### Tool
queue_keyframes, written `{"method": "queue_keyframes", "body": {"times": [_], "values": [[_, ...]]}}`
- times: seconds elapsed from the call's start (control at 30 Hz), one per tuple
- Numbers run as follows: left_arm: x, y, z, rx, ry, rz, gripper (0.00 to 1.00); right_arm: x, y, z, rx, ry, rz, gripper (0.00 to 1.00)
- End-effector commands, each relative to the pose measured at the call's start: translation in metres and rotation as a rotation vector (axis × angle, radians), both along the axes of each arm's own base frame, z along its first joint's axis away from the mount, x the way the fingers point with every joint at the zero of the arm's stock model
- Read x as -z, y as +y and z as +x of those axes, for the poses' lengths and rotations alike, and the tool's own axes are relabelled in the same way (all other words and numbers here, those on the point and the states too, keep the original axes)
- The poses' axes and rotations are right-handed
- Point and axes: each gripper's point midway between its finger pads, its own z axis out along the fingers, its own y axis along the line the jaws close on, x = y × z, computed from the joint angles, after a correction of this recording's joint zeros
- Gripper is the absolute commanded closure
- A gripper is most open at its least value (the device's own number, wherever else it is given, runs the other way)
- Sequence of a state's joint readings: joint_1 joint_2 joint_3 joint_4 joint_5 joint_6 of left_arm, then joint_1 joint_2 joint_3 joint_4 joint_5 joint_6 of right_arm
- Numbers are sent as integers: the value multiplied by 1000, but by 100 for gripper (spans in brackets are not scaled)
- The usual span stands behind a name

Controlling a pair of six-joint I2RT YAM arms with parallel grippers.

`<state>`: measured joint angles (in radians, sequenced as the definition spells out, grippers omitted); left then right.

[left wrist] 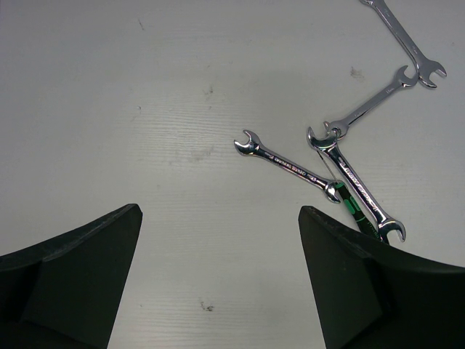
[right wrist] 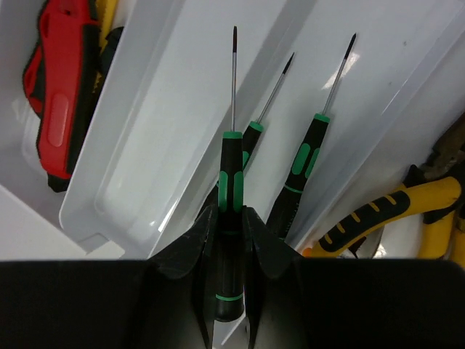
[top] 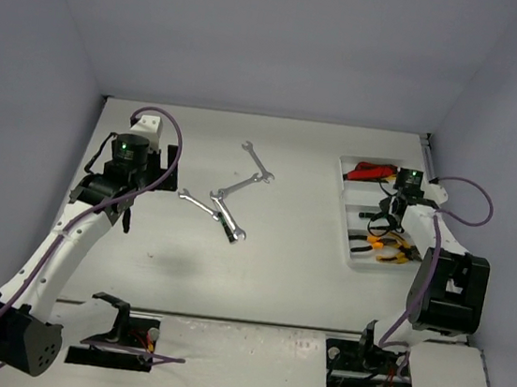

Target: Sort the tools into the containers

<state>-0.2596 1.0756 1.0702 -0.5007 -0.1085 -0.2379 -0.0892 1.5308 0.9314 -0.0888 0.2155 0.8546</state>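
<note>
Several silver wrenches (top: 227,218) lie loose mid-table, one (left wrist: 289,167) beside another (left wrist: 356,185) that crosses a green-and-black screwdriver (left wrist: 354,206). Left of them, above bare table, my left gripper (left wrist: 220,214) hangs open and empty (top: 127,219). My right gripper (right wrist: 231,218) is shut on a black-and-green screwdriver (right wrist: 231,171), held over the white tray (right wrist: 145,131) with its tip pointing away. Two more screwdrivers (right wrist: 305,163) lie in the compartment below. Red-handled cutters (right wrist: 62,109) fill the far compartment and yellow-handled pliers (right wrist: 385,211) the near one.
The tray (top: 347,187) stands at the right of the table, against the right wall, with red cutters (top: 370,171) at its far end and pliers (top: 388,250) at its near end. Both arm bases stand at the near edge. Grey walls close in the table.
</note>
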Motion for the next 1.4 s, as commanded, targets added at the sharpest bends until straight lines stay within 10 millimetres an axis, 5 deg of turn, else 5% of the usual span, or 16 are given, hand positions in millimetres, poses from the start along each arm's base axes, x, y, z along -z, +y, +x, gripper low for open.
{"method": "queue_keyframes", "body": {"times": [0.0, 0.17, 0.27, 0.4, 0.53, 0.73, 0.93, 1.1, 1.37], "values": [[-20, -2, 6, 9, -68, -7, 13, -3, 1, 23, 87, -84, 75, 97], [-22, -2, 5, 11, -71, -8, 13, -1, 4, 31, 61, -80, 85, 85], [-23, -2, 5, 11, -74, -9, 13, -6, 7, 33, 18, -84, 80, 66], [-23, -2, 5, 12, -76, -10, 13, -24, 16, 35, -96, -104, 44, 48], [-23, -2, 5, 12, -76, -6, 13, -53, 41, 38, -278, -145, -40, 45], [-24, -1, 4, 11, -79, -4, 13, -92, 177, 28, -845, -210, -233, 50], [-20, 1, 6, 3, -68, 9, 13, -87, 307, -5, -1261, -231, -280, 58], [-19, 2, 6, -3, -67, 15, 13, -58, 382, -32, -1477, -196, -320, 58], [-22, 5, 5, -13, -77, 19, 13, -18, 447, -53, -1640, -146, -359, 59]]}}
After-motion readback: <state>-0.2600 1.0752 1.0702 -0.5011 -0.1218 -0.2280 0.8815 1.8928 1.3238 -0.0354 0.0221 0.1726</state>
